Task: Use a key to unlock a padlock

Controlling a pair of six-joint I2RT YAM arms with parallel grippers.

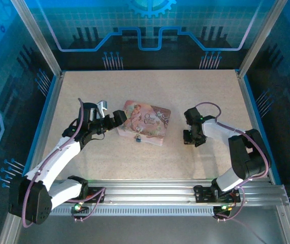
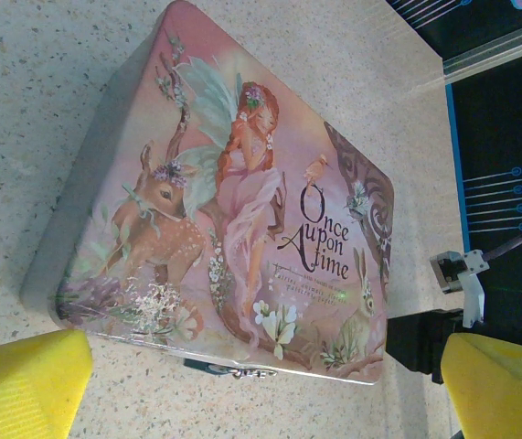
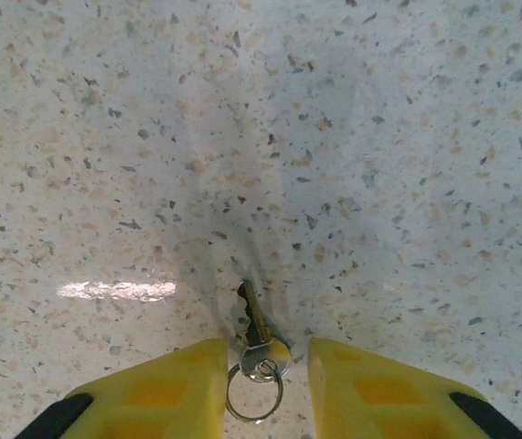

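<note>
Jaws of the left claw (image 2: 261,402) stand spread wide, the tin box (image 2: 242,210) just ahead of them. The padlock (image 1: 138,138) hangs at the box's edge, low between the fingertips. That arm reaches forward and bends inward. The right claw (image 3: 267,366) points straight down at the table (image 3: 379,137) with its elbow cocked outward. Its jaws are partly apart and pinch nothing. The key (image 3: 253,320) lies flat between their tips, blade pointing away. It looks light, stiff and slippery, so it is best nipped by its round head, leaving the blade free.
</note>
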